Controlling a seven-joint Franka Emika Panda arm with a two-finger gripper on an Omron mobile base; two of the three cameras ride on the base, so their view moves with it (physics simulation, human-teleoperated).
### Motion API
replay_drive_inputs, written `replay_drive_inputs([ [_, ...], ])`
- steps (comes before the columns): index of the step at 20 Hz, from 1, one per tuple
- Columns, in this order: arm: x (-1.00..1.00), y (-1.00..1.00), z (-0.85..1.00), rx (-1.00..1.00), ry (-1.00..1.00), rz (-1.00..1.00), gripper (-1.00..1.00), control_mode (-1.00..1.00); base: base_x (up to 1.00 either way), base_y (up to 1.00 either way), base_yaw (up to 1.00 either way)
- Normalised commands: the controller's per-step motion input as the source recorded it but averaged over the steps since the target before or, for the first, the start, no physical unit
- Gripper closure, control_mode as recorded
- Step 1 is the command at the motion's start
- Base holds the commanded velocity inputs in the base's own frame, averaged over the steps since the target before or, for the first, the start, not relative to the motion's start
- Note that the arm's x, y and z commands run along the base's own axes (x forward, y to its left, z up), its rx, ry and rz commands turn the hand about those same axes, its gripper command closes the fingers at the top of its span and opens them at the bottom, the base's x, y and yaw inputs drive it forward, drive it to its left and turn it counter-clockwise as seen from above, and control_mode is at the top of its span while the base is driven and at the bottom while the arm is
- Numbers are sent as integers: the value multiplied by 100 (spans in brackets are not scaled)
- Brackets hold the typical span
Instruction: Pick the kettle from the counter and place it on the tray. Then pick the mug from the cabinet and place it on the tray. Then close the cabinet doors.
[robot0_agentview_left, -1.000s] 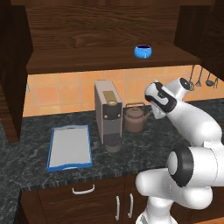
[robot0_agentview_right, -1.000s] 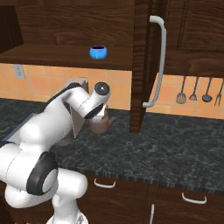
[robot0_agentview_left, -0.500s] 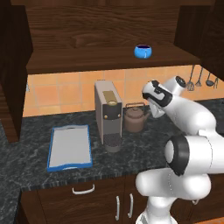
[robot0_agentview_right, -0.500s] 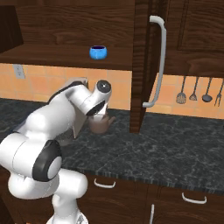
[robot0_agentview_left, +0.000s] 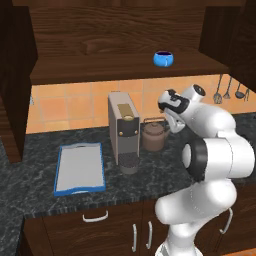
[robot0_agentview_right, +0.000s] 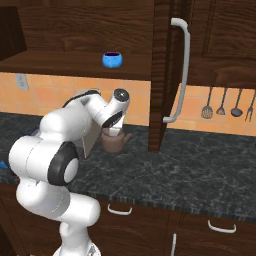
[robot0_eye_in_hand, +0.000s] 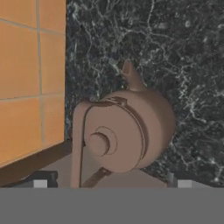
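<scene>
Hovering just above the kettle (robot0_agentview_left: 154, 137), the gripper (robot0_agentview_left: 176, 126) has its jaws spread wide apart with nothing between them; in the hand view the two dark fingertips (robot0_eye_in_hand: 38, 178) stand either side of the kettle (robot0_eye_in_hand: 127, 131), whose lid knob and arched handle face the camera and whose spout points away. The kettle sits on the counter (robot0_agentview_left: 30, 175) near its back edge by the orange tiled wall, just beside the coffee machine (robot0_agentview_left: 123, 131). The tray (robot0_agentview_left: 80, 168) lies flat on the counter nearer the front edge, on the far side of the coffee machine from the kettle. The mug (robot0_agentview_left: 163, 58) stands on the shelf of the cabinet (robot0_agentview_left: 100, 30), whose doors (robot0_agentview_right: 167, 70) hang open
</scene>
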Motion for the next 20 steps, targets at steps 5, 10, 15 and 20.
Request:
replay_drive_inputs([
  [5, 35, 0, -17, 0, 6, 0, -100, -100, 0, 0, 0],
  [10, 23, 0, -19, 0, 5, 0, -100, -100, 0, 0, 0],
  [15, 26, 0, -10, 3, 3, 0, -100, -100, 0, 0, 0],
  [20, 26, 0, -16, 0, 5, 0, -100, -100, 0, 0, 0],
])
